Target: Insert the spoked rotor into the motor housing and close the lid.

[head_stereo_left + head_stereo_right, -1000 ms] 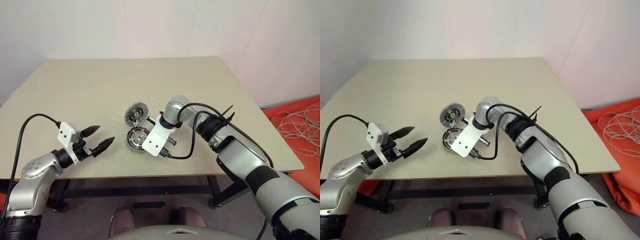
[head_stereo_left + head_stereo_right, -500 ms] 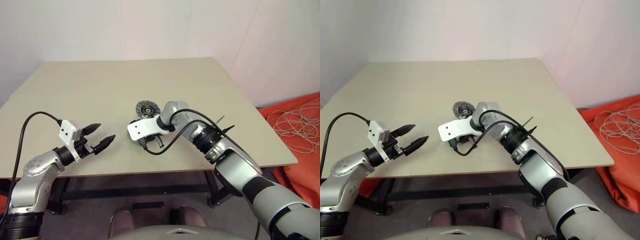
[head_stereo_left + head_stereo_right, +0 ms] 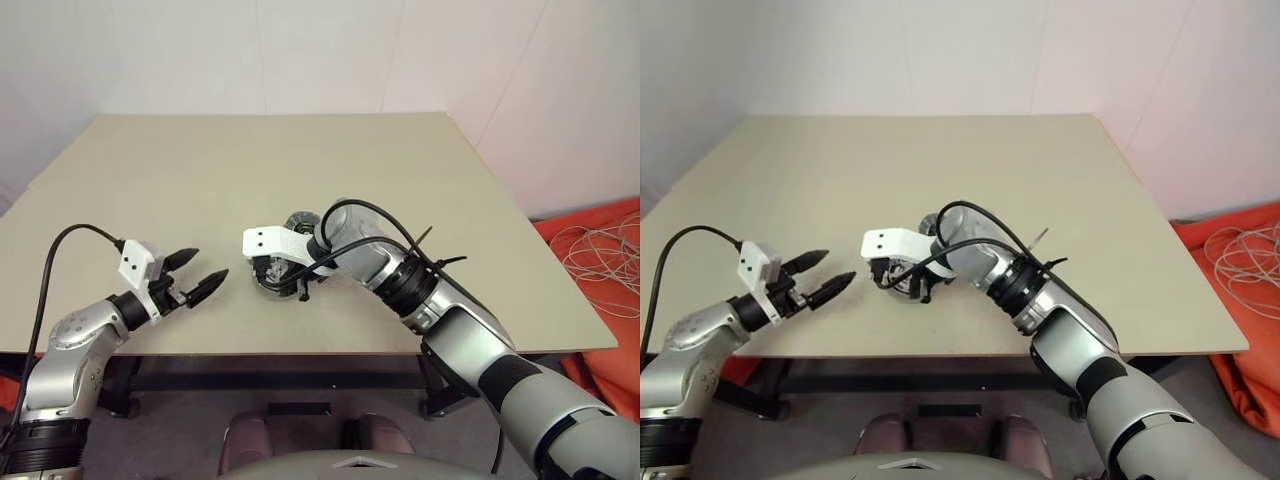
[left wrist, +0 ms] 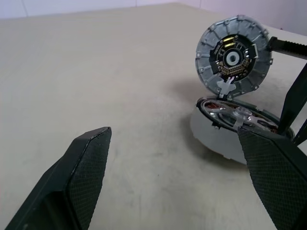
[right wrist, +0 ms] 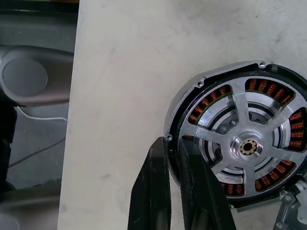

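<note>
Right end effector [image 5: 173, 158] now over motor housing [image 5: 240, 139]

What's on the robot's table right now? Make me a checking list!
Surface: tan table, bare apart from the motor parts.
Job's things: spoked rotor sits inside the motor housing; lid stands on edge just behind it, not closed.
Clutter: nothing seen.
Grippers: left gripper open, holding nothing, apart from the parts; right gripper shut at the housing's rim.
Cables: black cable on the left arm, black loop at the right wrist, pale coiled cables on the floor.
Surroundings: pale wall, orange cloth.
</note>
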Robot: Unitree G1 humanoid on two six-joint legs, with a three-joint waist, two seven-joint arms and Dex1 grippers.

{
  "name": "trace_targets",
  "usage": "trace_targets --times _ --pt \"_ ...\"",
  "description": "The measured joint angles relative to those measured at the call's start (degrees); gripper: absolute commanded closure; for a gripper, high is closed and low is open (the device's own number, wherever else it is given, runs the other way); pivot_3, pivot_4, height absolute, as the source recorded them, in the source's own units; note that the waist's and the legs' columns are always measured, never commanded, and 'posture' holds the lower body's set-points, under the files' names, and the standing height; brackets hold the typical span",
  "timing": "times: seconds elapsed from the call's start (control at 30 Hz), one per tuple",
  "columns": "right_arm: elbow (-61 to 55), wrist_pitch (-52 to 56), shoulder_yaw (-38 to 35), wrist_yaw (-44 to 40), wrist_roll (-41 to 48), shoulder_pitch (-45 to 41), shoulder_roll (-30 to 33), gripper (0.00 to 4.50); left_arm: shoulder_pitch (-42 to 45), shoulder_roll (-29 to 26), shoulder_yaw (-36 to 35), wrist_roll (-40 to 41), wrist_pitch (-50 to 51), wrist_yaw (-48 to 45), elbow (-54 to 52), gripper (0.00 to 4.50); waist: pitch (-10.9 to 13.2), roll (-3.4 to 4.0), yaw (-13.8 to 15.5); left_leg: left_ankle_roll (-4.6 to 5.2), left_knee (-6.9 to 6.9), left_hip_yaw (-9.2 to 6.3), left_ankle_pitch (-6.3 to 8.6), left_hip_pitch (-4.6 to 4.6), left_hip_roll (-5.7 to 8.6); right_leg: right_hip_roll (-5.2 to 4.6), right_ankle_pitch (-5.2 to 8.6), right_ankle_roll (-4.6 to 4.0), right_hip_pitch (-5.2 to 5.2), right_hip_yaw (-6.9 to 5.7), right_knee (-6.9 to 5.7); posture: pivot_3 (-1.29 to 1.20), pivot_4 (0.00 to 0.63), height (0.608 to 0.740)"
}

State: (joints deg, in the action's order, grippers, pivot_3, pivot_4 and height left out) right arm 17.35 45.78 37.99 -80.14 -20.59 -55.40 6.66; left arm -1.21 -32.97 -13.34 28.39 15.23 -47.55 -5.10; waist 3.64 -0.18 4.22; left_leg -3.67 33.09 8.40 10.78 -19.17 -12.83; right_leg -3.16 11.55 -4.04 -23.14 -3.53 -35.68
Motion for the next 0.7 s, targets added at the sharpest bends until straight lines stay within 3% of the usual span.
trace_targets --times 0.07,0.5,0.7 --pt "0.01 0.30 0.39 0.74 0.57 -0.01 0.03 4.50 0.25 0.00 0.02 -0.10 0.00 -0.03 0.00 0.00 0.00 0.00 -0.02 -0.01 0.01 0.01 0.00 0.02 0.01 -0.01 0.08 0.15 0.01 0.00 0.01 0.00 0.000 0.740" --pt "-6.34 1.78 1.48 0.23 5.03 -1.98 4.46 0.04 -1.11 0.79 0.03 -0.40 0.02 0.20 -0.20 0.00 0.00 -0.01 0.20 -0.10 0.07 0.01 -0.06 0.11 -0.01 -0.01 0.20 0.36 0.08 0.01 -0.02 0.00 0.000 0.740" --pt "-12.40 0.04 1.97 -2.44 8.18 -2.89 8.91 0.02 -0.92 0.78 0.26 -0.41 0.26 0.30 -0.24 0.00 -0.01 -0.02 0.40 -0.09 0.06 0.01 -0.05 0.11 -0.01 -0.01 0.20 0.36 0.08 0.00 -0.02 0.00 0.000 0.740"
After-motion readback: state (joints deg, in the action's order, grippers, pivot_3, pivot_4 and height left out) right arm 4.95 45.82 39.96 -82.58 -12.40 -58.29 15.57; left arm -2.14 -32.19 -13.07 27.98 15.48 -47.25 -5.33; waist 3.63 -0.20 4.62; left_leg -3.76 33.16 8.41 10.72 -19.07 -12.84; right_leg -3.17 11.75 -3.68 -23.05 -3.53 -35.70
